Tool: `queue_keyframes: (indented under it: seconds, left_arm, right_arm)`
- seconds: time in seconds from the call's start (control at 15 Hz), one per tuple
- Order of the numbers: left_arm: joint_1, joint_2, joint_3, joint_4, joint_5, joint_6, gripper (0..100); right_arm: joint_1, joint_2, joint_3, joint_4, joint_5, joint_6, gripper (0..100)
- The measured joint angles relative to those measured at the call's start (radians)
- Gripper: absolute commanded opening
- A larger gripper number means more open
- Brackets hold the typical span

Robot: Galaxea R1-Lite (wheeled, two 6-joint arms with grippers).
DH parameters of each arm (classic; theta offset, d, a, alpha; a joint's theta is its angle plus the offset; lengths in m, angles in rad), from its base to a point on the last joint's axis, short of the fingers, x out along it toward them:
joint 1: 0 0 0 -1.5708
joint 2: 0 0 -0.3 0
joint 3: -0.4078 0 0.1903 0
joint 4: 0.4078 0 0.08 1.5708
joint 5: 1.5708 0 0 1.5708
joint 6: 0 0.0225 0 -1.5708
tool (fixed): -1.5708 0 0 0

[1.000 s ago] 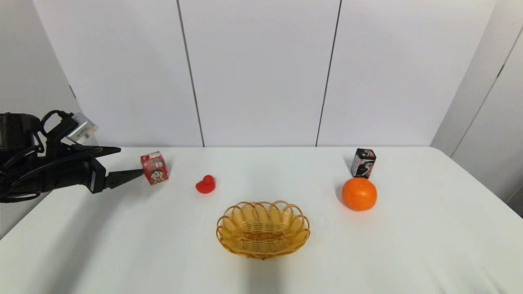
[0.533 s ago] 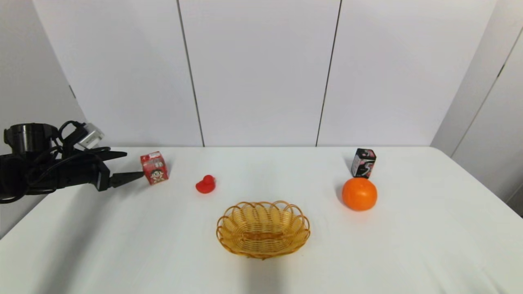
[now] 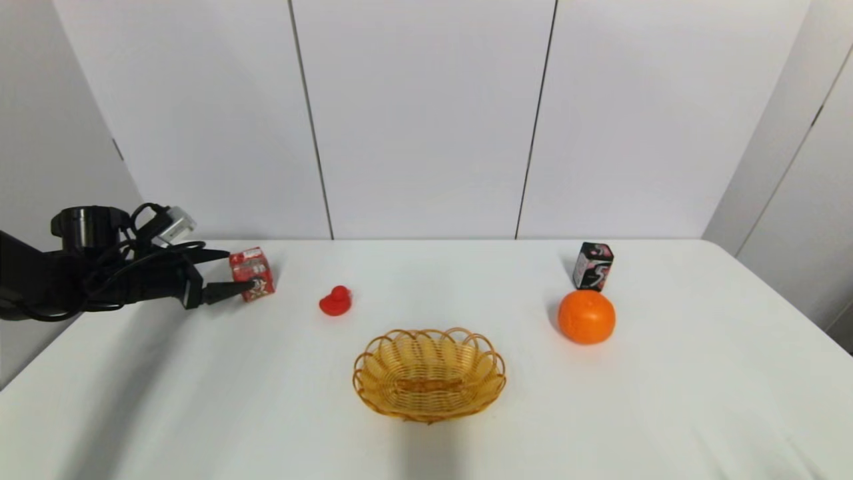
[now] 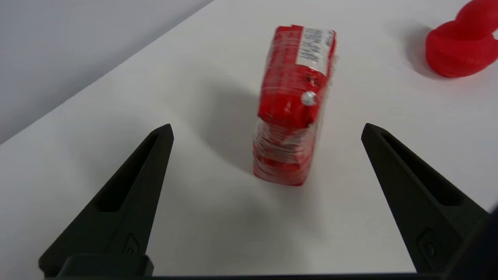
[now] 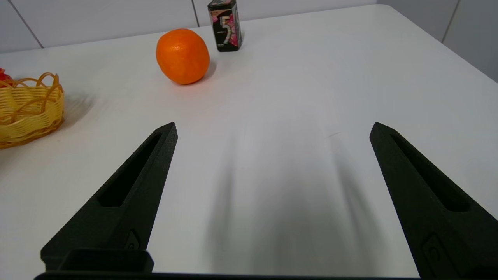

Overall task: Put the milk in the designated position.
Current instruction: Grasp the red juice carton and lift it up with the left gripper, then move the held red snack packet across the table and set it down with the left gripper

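- Left gripper (image 3: 241, 272) reached in from the left side of the white table (image 3: 426, 427), low over the top, with its two black fingers (image 4: 128, 194) spread wide apart.
- Between those fingers stood the milk (image 3: 252, 274), a small red carton, upright on the table near the far left corner. The wrist view showed a gap on each side of the milk (image 4: 292, 112), so nothing was touching it.
- On the front of the carton was a cartoon child's face. The top had a white patch with tiny print, too small to read, and a small silver dot.
- Just to the right of the milk sat a red toy duck (image 3: 335, 301).
- A yellow woven basket (image 3: 429, 373) sat in the middle, nearer the robot.
- Far on the right was an orange (image 3: 586, 317), and just behind it a black-and-pink box (image 3: 592, 266) with a big "5" on it.
- Right gripper (image 5: 272, 128) hung over bare table on the right side, its fingers also wide apart and holding nothing.
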Motion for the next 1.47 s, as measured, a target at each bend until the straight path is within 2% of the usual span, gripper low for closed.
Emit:
queue_keyframes:
  seconds: [0.67, 1.07, 1.27, 1.47]
  left_arm:
    - [-0.043, 0.052, -0.066, 0.008, -0.004, -0.005, 0]
    - [-0.045, -0.013, -0.060, 0.138, 0.006, -0.020, 0]
    - [-0.053, -0.136, -0.047, 0.232, 0.055, -0.076, 0]
    - [-0.107, -0.301, 0.024, 0.259, 0.173, -0.183, 0]
  right_arm:
    - [0.000, 0.000, 0.000, 0.000, 0.000, 0.000, 100]
    - [0.000, 0.000, 0.000, 0.000, 0.000, 0.000, 100]
    - [0.000, 0.000, 0.000, 0.000, 0.000, 0.000, 100]
    - [0.000, 0.000, 0.000, 0.000, 0.000, 0.000, 100]
